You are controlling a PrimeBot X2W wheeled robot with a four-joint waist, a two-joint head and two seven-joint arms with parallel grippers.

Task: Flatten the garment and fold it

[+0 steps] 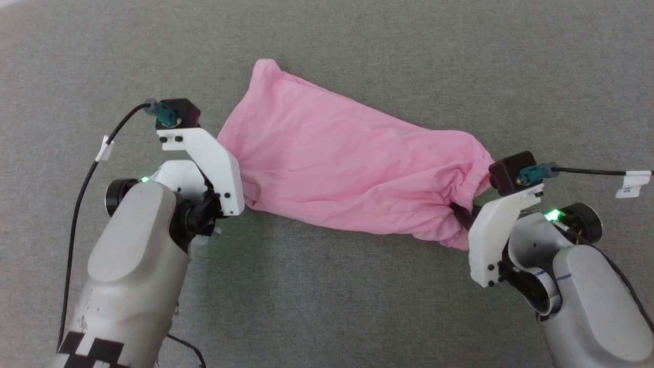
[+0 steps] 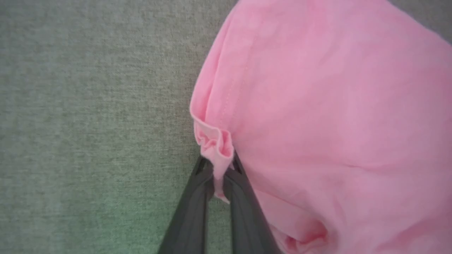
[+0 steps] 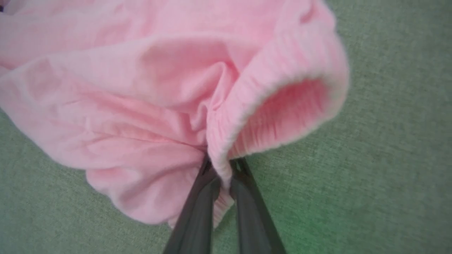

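The light pink garment (image 1: 337, 163) is stretched slantwise across the grey surface, from upper left to lower right. My left gripper (image 2: 218, 167) is shut on a bunched bit of its left edge (image 2: 215, 148). At the other end my right gripper (image 3: 221, 167) is shut on the gathered ribbed hem band (image 3: 279, 109), which curls open beside the fingers. In the head view the left gripper's white mount (image 1: 214, 163) touches the cloth's left side, and the right gripper (image 1: 462, 214) pinches the lower right end. The cloth between them is wrinkled. No label is visible.
The grey fabric-covered surface (image 1: 327, 306) spreads on every side of the garment. Black cables with white tags trail from each wrist, the left cable (image 1: 97, 153) and the right cable (image 1: 603, 174).
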